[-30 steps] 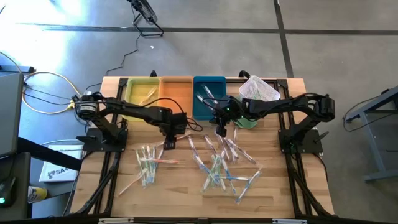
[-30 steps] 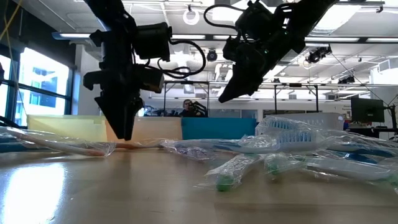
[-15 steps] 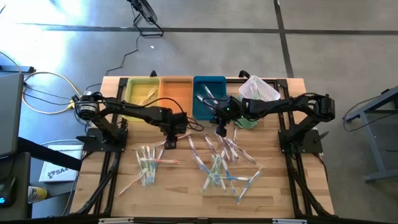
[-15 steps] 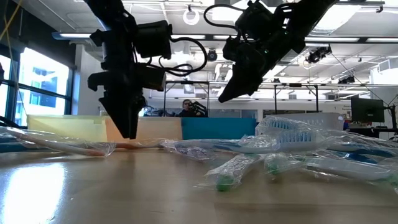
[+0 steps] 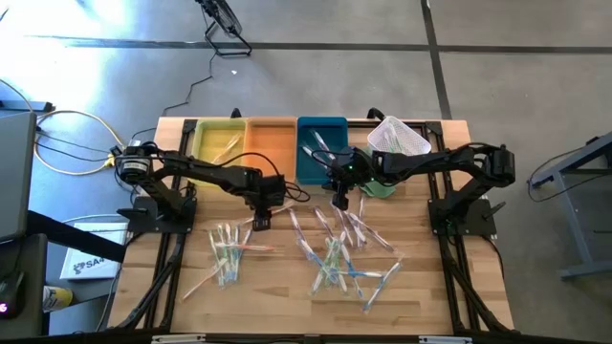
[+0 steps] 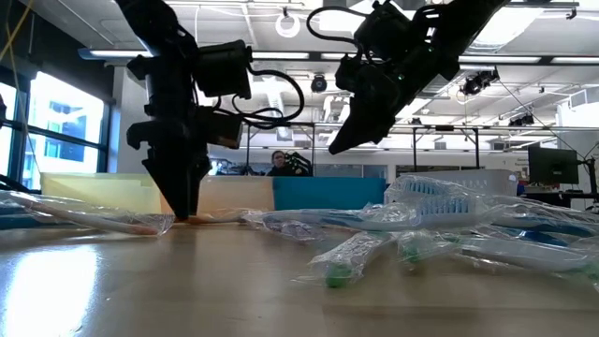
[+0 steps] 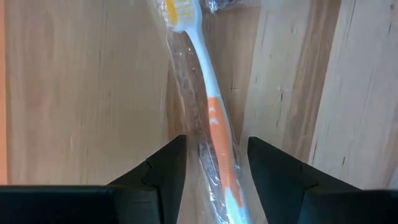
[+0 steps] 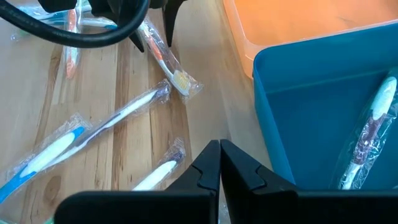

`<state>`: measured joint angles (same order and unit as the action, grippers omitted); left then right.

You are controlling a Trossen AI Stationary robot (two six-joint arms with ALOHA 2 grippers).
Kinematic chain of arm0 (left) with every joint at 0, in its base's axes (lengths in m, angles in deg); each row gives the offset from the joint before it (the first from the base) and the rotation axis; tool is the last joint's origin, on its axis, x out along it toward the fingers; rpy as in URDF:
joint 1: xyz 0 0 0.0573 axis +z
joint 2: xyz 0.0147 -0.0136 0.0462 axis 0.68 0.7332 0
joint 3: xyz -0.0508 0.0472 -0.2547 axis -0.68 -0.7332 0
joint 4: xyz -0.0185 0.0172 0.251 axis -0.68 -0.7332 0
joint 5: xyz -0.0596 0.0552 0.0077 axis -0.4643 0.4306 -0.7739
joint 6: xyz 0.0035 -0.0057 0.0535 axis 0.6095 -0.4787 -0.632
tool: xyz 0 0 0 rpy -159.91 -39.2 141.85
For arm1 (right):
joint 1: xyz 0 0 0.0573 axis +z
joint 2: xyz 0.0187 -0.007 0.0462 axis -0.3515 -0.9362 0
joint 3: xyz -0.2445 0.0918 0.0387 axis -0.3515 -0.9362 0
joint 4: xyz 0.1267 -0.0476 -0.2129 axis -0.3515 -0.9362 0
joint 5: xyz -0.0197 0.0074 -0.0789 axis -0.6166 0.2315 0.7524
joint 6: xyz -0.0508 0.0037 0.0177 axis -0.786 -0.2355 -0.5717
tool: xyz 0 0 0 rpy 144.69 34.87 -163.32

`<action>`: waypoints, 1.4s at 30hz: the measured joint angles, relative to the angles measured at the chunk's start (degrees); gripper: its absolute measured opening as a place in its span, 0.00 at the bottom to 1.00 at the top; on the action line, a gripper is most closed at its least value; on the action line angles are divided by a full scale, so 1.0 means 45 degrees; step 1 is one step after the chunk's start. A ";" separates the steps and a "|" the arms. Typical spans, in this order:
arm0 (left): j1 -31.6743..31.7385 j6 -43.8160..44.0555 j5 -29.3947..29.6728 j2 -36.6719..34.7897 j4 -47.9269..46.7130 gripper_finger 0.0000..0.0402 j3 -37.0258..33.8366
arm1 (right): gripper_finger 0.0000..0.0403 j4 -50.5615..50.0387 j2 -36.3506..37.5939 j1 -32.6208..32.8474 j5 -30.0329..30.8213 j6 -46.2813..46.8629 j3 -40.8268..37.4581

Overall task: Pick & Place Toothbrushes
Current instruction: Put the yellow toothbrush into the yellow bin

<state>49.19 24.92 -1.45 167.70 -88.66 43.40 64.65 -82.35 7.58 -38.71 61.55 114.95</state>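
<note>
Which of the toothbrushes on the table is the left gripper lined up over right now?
The orange-handled toothbrush in its clear wrapper: it lies between the open fingers of the left gripper, apart from the piles, near the orange tray.

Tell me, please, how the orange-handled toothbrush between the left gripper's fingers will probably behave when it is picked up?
The orange-handled toothbrush is thin with a solid handle, so it is probably light and stiff. Its loose clear wrapper may slide or crinkle under the left gripper, whose open fingers straddle it. Lying flat on the wooden table, it seems unlikely to roll.
</note>
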 joint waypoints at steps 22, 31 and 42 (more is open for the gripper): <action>0.0000 -0.0076 0.0226 -0.0013 0.0019 0.04 0.0000 | 0.01 0.0000 0.0000 0.0001 0.0000 0.0000 -0.0001; 0.0010 -0.1432 0.0791 -0.0492 -0.1037 0.01 0.0840 | 0.01 -0.0045 0.0000 0.0000 -0.0020 0.0000 0.0000; 0.0015 -0.1806 0.4270 -0.1615 -0.6991 0.01 0.4052 | 0.01 -0.0092 0.0000 0.0002 -0.0039 0.0000 0.0003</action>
<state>49.26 16.80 17.77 160.43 -120.11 61.63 64.24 -82.35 7.59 -38.89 61.55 114.96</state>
